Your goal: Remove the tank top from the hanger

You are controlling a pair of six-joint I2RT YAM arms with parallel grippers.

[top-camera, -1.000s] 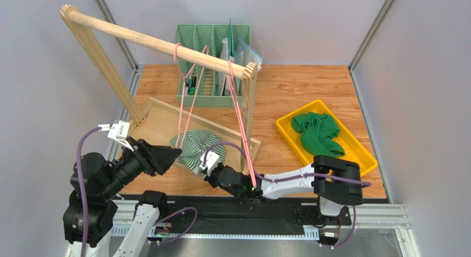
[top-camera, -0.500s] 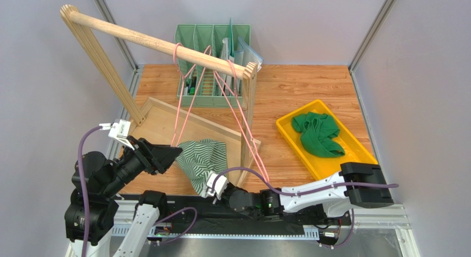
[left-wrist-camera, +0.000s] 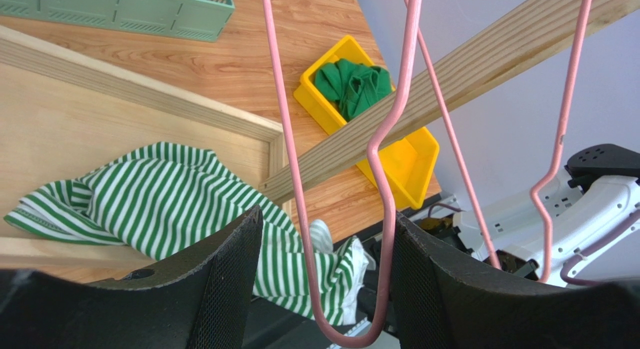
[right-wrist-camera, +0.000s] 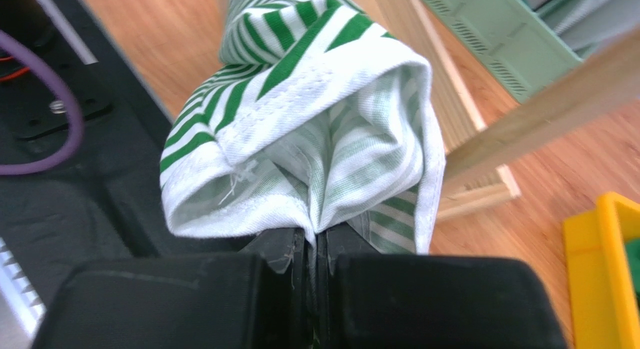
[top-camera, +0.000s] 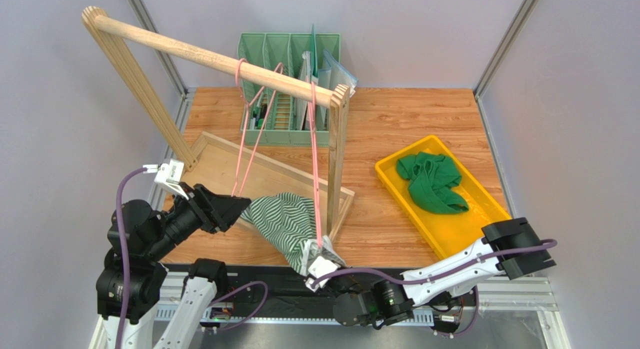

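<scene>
Right gripper (right-wrist-camera: 312, 248) is clamped shut on a bunched fold of hem of the striped tank top (top-camera: 285, 220), so the shirt is stretched from the wooden rack base (top-camera: 218, 150) down to the bottom centre of the top view. My guess is that tension is there to ready the fabric for the pink wire hanger (left-wrist-camera: 379, 176). The left gripper (top-camera: 239, 206) sits with its jaws spread wide, one each side of that hanger's lower loop and gripping nothing, probably to stop it swinging. I can't tell whether a strap is looped on the wire or not. Pose-wise, the right arm lies low and stretched out along the bottom edge of the frame, while the left is folded up at lower left, wrist aimed right at the hanger.
</scene>
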